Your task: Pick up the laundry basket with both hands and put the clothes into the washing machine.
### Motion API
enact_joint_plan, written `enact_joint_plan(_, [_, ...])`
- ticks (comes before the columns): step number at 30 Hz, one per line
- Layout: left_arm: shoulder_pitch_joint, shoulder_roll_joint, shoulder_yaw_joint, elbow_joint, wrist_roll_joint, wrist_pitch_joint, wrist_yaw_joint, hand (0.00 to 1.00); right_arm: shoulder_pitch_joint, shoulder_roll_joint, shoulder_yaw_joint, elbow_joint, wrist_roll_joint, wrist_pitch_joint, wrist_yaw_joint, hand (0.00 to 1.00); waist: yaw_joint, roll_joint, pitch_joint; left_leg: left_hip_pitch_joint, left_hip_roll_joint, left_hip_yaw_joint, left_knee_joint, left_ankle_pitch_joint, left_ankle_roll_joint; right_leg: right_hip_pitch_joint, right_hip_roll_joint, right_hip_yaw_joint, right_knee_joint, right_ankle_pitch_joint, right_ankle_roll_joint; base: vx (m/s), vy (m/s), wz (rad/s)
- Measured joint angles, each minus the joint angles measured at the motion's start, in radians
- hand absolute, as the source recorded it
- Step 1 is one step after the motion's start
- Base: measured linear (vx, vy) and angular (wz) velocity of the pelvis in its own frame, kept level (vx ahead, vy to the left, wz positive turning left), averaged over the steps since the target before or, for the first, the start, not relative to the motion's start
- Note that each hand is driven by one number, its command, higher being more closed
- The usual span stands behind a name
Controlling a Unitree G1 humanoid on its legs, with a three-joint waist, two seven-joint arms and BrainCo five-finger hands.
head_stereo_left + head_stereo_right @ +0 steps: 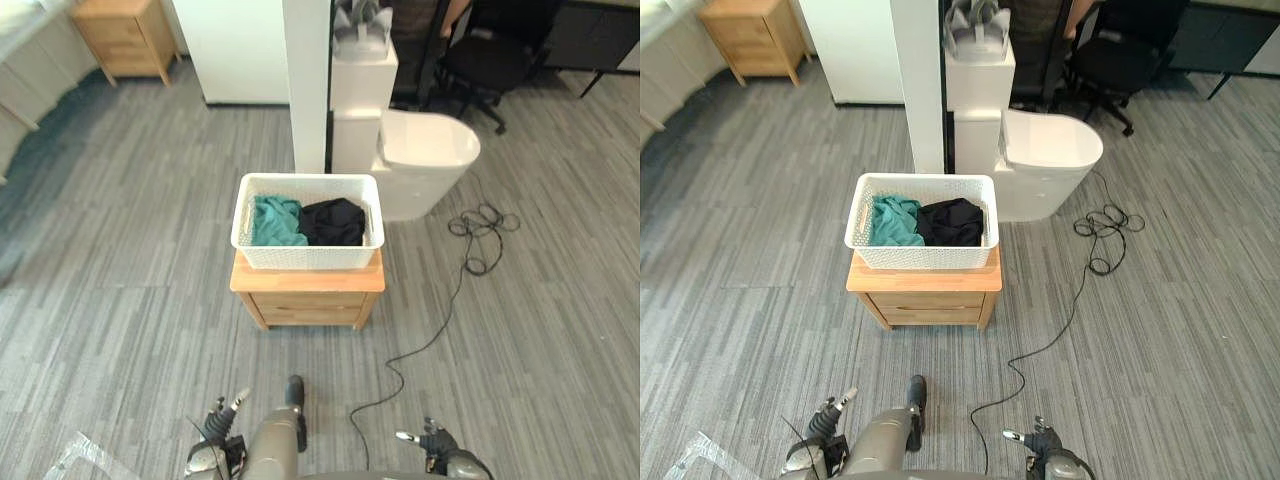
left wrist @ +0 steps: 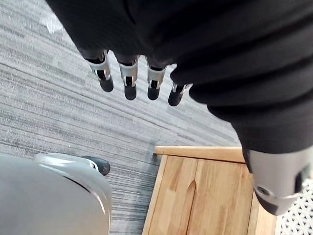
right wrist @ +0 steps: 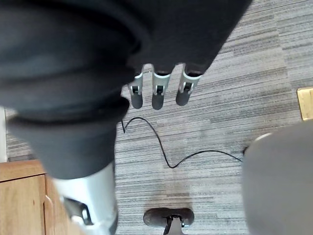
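So, white lattice laundry basket (image 1: 308,256) on a wooden cabinet (image 1: 306,302), teal and black clothes (image 1: 276,221) inside (left hand (image 2: 129,78), right hand (image 3: 159,93) slack, empty).

You get the left hand (image 1: 222,418) at 7 o'clock and the right hand (image 1: 435,440) at 5 o'clock cropped by the lower edge, while the walls of the white perforated plastic laundry basket (image 1: 307,256) hide the underside of the teal garment (image 1: 274,220) and the black garment (image 1: 333,222).
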Motion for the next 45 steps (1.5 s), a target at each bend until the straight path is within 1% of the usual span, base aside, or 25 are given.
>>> enact_joint_plan(1, [0.001,0.001,0.000,0.002,0.000,0.001,0.000,0.00,-0.001,0.002,-0.018,0.007,0.004,0.001,0.003,0.00,0.001,-0.001,-0.001,0.010,-0.010,0.008,0.022,-0.028,0.010,-0.032,-0.014,0.005,0.093,0.005,-0.002,0.50,0.212,-0.10])
enact_joint_plan(2, [0.000,0.003,-0.003,0.012,0.001,0.003,0.000,0.00,-0.003,0.000,-0.042,0.009,0.008,0.001,0.004,0.00,-0.007,0.000,0.000,0.047,-0.025,0.023,0.033,-0.072,0.026,-0.108,-0.040,0.006,0.298,0.059,0.002,0.46,0.203,-0.13])
enact_joint_plan(4, [0.000,0.005,-0.010,0.033,0.002,0.008,0.000,0.00,-0.023,-0.003,-0.043,0.006,0.016,-0.004,0.008,0.00,-0.027,0.022,0.013,0.137,-0.029,0.036,0.021,-0.125,0.043,-0.253,-0.098,-0.032,0.620,0.073,0.010,0.51,0.259,-0.22])
enact_joint_plan(6, [0.004,0.015,-0.044,0.033,0.006,0.019,0.000,0.00,-0.030,-0.002,-0.033,-0.001,0.017,-0.003,0.008,0.00,-0.026,0.027,0.020,0.226,-0.028,0.056,-0.030,-0.137,0.039,-0.314,-0.129,-0.074,0.692,0.064,-0.001,0.30,0.148,-0.37])
enact_joint_plan(8, [0.005,0.016,-0.071,0.032,0.010,0.020,0.004,0.00,-0.029,-0.006,-0.001,-0.028,0.015,-0.004,0.003,0.00,-0.028,0.039,0.029,0.314,-0.023,0.079,-0.099,-0.137,0.036,-0.370,-0.143,-0.132,0.635,0.033,0.009,0.23,0.062,-0.36])
enact_joint_plan(10, [0.000,0.012,-0.072,0.030,0.010,0.020,0.005,0.00,-0.030,-0.004,0.013,-0.034,0.016,-0.004,0.001,0.00,-0.035,0.035,0.026,0.348,-0.016,0.089,-0.130,-0.142,0.026,-0.397,-0.141,-0.178,0.491,0.017,0.010,0.15,-0.024,-0.20])
enact_joint_plan(11, [-0.001,0.010,-0.072,0.028,0.009,0.020,0.005,0.00,-0.032,-0.004,0.015,-0.033,0.016,-0.004,0.000,0.00,-0.037,0.035,0.026,0.351,-0.005,0.094,-0.130,-0.148,0.015,-0.396,-0.132,-0.208,0.369,0.014,0.011,0.15,-0.097,-0.33])
enact_joint_plan(12, [0.003,0.010,-0.075,0.028,0.009,0.020,0.005,0.00,-0.034,-0.003,0.029,-0.032,0.016,-0.003,-0.002,0.00,-0.034,0.027,0.020,0.352,0.005,0.107,-0.132,-0.153,0.002,-0.381,-0.112,-0.229,0.169,0.045,-0.001,0.19,-0.147,-0.36])
enact_joint_plan(13, [0.004,0.012,-0.077,0.032,0.008,0.021,0.006,0.00,-0.028,-0.001,0.029,-0.032,0.022,-0.003,0.000,0.00,-0.035,0.009,0.007,0.345,0.006,0.108,-0.132,-0.162,-0.013,-0.368,-0.096,-0.228,0.031,0.104,-0.022,0.24,-0.181,-0.32])
enact_joint_plan(14, [0.006,-0.012,-0.082,0.030,0.009,0.022,0.007,0.00,-0.026,-0.008,0.020,-0.031,0.021,-0.004,-0.010,0.00,-0.041,0.037,-0.002,0.346,0.029,0.100,-0.152,-0.147,-0.037,-0.336,-0.057,-0.240,-0.062,0.145,-0.033,0.21,-0.163,-0.13])
enact_joint_plan(15, [0.006,-0.023,-0.081,0.030,0.010,0.022,0.007,0.00,-0.026,-0.015,0.020,-0.030,0.018,-0.002,-0.014,0.00,-0.049,0.054,-0.011,0.350,0.041,0.097,-0.175,-0.142,-0.045,-0.317,-0.034,-0.246,-0.115,0.165,-0.038,0.22,-0.150,-0.05])
enact_joint_plan(18, [0.006,-0.032,-0.081,0.031,0.020,0.022,0.001,0.00,-0.023,-0.016,0.002,-0.030,-0.011,-0.002,-0.012,0.00,-0.055,0.063,-0.013,0.408,0.054,0.077,-0.230,-0.120,-0.080,-0.259,-0.010,-0.269,-0.156,0.166,-0.040,0.18,-0.147,0.09])
enact_joint_plan(24, [0.014,-0.032,-0.059,0.030,0.017,0.021,0.006,0.00,-0.013,-0.028,-0.004,-0.044,-0.031,-0.002,-0.020,0.00,-0.053,0.062,-0.014,0.425,0.062,0.075,-0.232,-0.105,-0.106,-0.231,0.000,-0.272,-0.171,0.157,-0.050,0.04,-0.071,0.04])
enact_joint_plan(26, [0.042,-0.038,0.018,0.001,-0.066,0.016,0.043,0.00,0.028,-0.024,-0.071,-0.174,0.000,-0.008,-0.068,0.00,-0.053,0.062,-0.014,0.423,0.060,0.082,-0.222,-0.101,-0.111,-0.246,-0.004,-0.255,-0.145,0.143,-0.055,-0.08,-0.039,-0.17])
enact_joint_plan(30, [0.119,-0.039,0.203,-0.081,-0.167,0.010,0.052,0.00,0.062,-0.051,-0.188,-0.407,0.028,-0.041,-0.131,0.00,-0.055,0.065,-0.021,0.400,0.054,0.105,-0.196,-0.100,-0.113,-0.320,-0.024,-0.209,-0.054,0.098,-0.057,-0.12,-0.032,-0.25])
enact_joint_plan(32, [0.127,-0.038,0.374,-0.182,-0.231,0.009,0.078,0.00,0.085,-0.069,-0.276,-0.530,-0.012,-0.038,-0.170,0.00,-0.052,0.056,-0.034,0.370,0.042,0.100,-0.194,-0.070,-0.158,-0.350,-0.048,-0.215,-0.038,0.087,-0.073,-0.11,-0.032,0.12])
enact_joint_plan(33, [0.131,-0.038,0.416,-0.218,-0.250,0.005,0.093,0.00,0.091,-0.073,-0.289,-0.566,-0.025,-0.038,-0.181,0.00,-0.052,0.055,-0.039,0.366,0.040,0.096,-0.196,-0.067,-0.163,-0.356,-0.052,-0.215,-0.036,0.086,-0.074,-0.09,-0.035,0.05])
enact_joint_plan(35, [0.140,-0.034,0.550,-0.366,-0.279,-0.007,0.156,0.00,0.099,-0.089,-0.327,-0.681,-0.062,-0.039,-0.222,0.00,-0.053,0.069,-0.056,0.380,0.039,0.095,-0.240,-0.069,-0.161,-0.374,-0.049,-0.219,-0.020,0.083,-0.079,-0.06,-0.020,0.02])
enact_joint_plan(36, [0.137,-0.033,0.597,-0.475,-0.279,-0.010,0.189,0.00,0.098,-0.093,-0.347,-0.732,-0.079,-0.039,-0.239,0.00,-0.053,0.088,-0.071,0.385,0.044,0.087,-0.276,-0.079,-0.143,-0.381,-0.040,-0.230,-0.016,0.082,-0.078,-0.03,0.010,0.18])
enact_joint_plan(37, [0.132,-0.030,0.607,-0.568,-0.276,-0.015,0.215,0.00,0.095,-0.093,-0.358,-0.758,-0.091,-0.039,-0.249,0.00,-0.053,0.091,-0.074,0.388,0.042,0.082,-0.295,-0.069,-0.122,-0.382,-0.040,-0.234,-0.017,0.083,-0.077,-0.02,0.025,0.22])
enact_joint_plan(40, [0.126,-0.031,0.581,-0.836,-0.237,-0.066,0.287,0.00,0.065,-0.094,-0.363,-0.785,-0.127,-0.041,-0.259,0.00,-0.052,0.096,-0.088,0.391,0.037,0.076,-0.307,-0.061,-0.112,-0.379,-0.042,-0.239,-0.025,0.103,-0.069,-0.01,0.041,0.08])
enact_joint_plan(41, [0.118,-0.031,0.567,-0.861,-0.232,-0.074,0.288,0.00,0.055,-0.095,-0.362,-0.785,-0.126,-0.042,-0.260,0.00,-0.052,0.101,-0.091,0.390,0.035,0.074,-0.310,-0.058,-0.109,-0.379,-0.043,-0.241,-0.026,0.105,-0.068,0.00,0.049,0.05])
enact_joint_plan(42, [0.076,-0.019,0.490,-0.868,-0.226,-0.083,0.289,0.00,0.006,-0.129,-0.326,-0.765,-0.105,-0.040,-0.265,0.00,-0.054,0.129,-0.086,0.389,0.029,0.070,-0.325,-0.047,-0.105,-0.381,-0.046,-0.243,-0.039,0.120,-0.066,-0.01,0.050,0.04])
enact_joint_plan(44, [0.033,0.001,0.429,-0.848,-0.215,-0.069,0.282,0.00,-0.046,-0.168,-0.289,-0.743,-0.061,-0.036,-0.262,0.00,-0.054,0.147,-0.073,0.383,0.025,0.071,-0.330,-0.039,-0.106,-0.387,-0.049,-0.243,-0.044,0.131,-0.063,-0.04,0.049,0.01])
enact_joint_plan(45, [-0.028,0.029,0.363,-0.816,-0.198,-0.042,0.277,0.00,-0.118,-0.198,-0.240,-0.714,-0.022,-0.026,-0.257,0.00,-0.054,0.158,-0.061,0.366,0.022,0.073,-0.332,-0.029,-0.098,-0.406,-0.051,-0.242,-0.044,0.141,-0.066,-0.06,0.037,-0.03])
